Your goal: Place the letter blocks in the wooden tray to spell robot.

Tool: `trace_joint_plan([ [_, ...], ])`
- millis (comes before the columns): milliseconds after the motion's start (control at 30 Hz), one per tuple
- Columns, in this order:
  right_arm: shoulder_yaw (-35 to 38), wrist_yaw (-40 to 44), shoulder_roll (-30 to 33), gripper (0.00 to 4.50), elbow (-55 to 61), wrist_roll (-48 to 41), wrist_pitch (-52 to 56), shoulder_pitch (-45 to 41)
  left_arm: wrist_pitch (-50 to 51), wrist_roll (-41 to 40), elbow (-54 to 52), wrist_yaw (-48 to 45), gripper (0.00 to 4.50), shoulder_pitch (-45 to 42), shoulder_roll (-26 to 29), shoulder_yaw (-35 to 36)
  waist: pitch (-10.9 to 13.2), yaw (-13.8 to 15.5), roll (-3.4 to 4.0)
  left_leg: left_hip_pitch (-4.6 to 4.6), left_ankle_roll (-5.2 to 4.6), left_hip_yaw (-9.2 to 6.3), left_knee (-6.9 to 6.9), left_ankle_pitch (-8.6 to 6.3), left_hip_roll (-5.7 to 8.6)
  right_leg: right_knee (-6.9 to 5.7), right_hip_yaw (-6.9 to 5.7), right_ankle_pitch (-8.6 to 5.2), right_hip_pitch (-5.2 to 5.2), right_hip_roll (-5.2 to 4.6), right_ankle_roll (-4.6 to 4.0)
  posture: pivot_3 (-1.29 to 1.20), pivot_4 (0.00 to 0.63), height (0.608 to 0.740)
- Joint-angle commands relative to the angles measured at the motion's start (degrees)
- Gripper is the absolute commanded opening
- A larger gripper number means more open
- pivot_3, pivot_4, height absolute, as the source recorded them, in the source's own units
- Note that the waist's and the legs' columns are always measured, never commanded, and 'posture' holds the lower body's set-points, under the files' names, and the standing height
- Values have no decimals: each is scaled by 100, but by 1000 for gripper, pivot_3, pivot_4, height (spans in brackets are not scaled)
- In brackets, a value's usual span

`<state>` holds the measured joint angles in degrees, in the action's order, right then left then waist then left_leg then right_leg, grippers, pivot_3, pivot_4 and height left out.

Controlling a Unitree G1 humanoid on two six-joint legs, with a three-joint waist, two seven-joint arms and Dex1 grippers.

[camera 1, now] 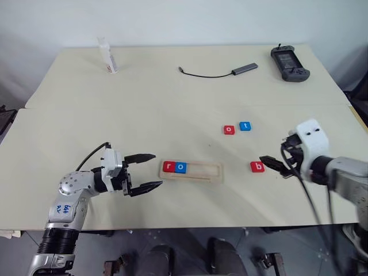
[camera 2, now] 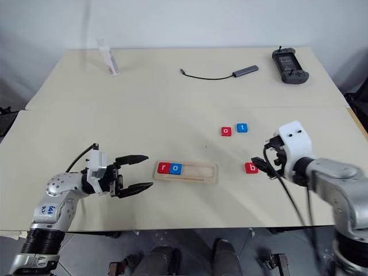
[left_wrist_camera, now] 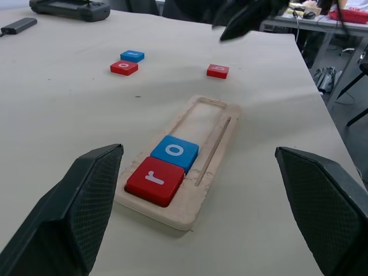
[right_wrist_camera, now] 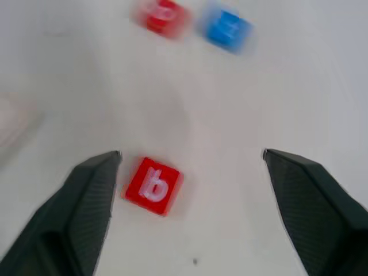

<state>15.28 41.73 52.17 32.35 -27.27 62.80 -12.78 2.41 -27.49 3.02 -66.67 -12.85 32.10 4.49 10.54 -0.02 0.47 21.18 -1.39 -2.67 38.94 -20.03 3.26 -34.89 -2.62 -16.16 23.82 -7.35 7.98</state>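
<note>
Right wrist view shows your right gripper [right_wrist_camera: 190, 167] gaping wide and empty; the red b block [right_wrist_camera: 153, 186] lies on the table, right of the wooden tray [camera 1: 214, 174]. Centre it between the fingers before you close.

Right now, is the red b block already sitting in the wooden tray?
No, the red b block lies on the table to the right of the wooden tray, which holds just the r block and o block.

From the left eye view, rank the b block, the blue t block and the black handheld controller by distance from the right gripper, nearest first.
From the right gripper:
1. b block, just beside the fingertips, toward the tray.
2. t block, farther up the table.
3. Controller, at the far edge.
</note>
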Motion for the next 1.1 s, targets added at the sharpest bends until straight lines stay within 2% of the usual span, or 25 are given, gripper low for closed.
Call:
trace_joint_plan([
  [33,-442,2140,426,4143,-1256,419,-3034,293,-76,-55,-210,-24,4500,19,45,88,3,-9,-5,-2,-3,2,1,-2,-1,5,-1,1,-6,0,4,0,150,740],
  [133,-967,2898,469,4143,-2832,884,-4634,-274,-59,-88,-308,-98,4500,37,85,74,6,-57,-9,-11,-20,29,18,-5,7,13,17,17,-16,-12,31,0,150,740],
  [233,-1481,3364,364,4143,-4263,1346,-5532,-1069,-29,-115,-429,-139,4500,51,102,54,6,-60,-8,-12,-27,30,27,0,11,21,22,23,-21,-20,40,0,150,740],
  [367,-2007,3736,61,4143,-5774,1812,-6252,-1979,-43,-80,-654,-225,4500,95,97,-88,6,-35,-8,-9,-15,18,24,2,4,25,14,21,-17,-19,36,0,150,740],
  [500,-2249,4015,-211,4143,-6513,2003,-6605,-2416,-3,-88,-818,-174,4500,156,97,-103,7,-7,-5,1,-11,7,23,0,3,32,2,20,-14,-20,33,0,150,740],
  [600,-2369,4194,-337,3546,-6724,2067,-6641,-2542,14,-90,-912,-113,4500,224,99,-71,8,-8,-3,5,-11,2,23,0,5,38,-2,20,-16,-23,33,0,150,740],
  [800,-2381,4279,-421,1503,-6794,2105,-6733,-2619,4,-73,-1033,58,4500,365,112,-5,7,-9,-3,2,-8,-1,25,-2,3,38,-5,20,-20,-20,33,0,150,740],
  [900,-2316,4318,-420,1461,-6525,1995,-6590,-2735,-25,-65,-1019,119,4500,403,141,53,8,-10,-2,2,-8,-1,26,-2,3,37,-5,20,-20,-21,33,0,150,740],
  [1000,-2303,4417,-511,1461,-5456,1581,-5542,-2781,-60,-45,-985,173,4500,433,154,108,11,-18,4,4,-7,-1,26,-2,2,36,-5,20,-17,-21,33,0,150,740],
  [1100,-2399,4166,-675,1461,-4219,1218,-4156,-2771,-87,-35,-968,233,4500,456,141,131,11,-21,6,4,-1,-1,25,-3,-4,36,-4,20,-13,-19,32,0,150,740],
])
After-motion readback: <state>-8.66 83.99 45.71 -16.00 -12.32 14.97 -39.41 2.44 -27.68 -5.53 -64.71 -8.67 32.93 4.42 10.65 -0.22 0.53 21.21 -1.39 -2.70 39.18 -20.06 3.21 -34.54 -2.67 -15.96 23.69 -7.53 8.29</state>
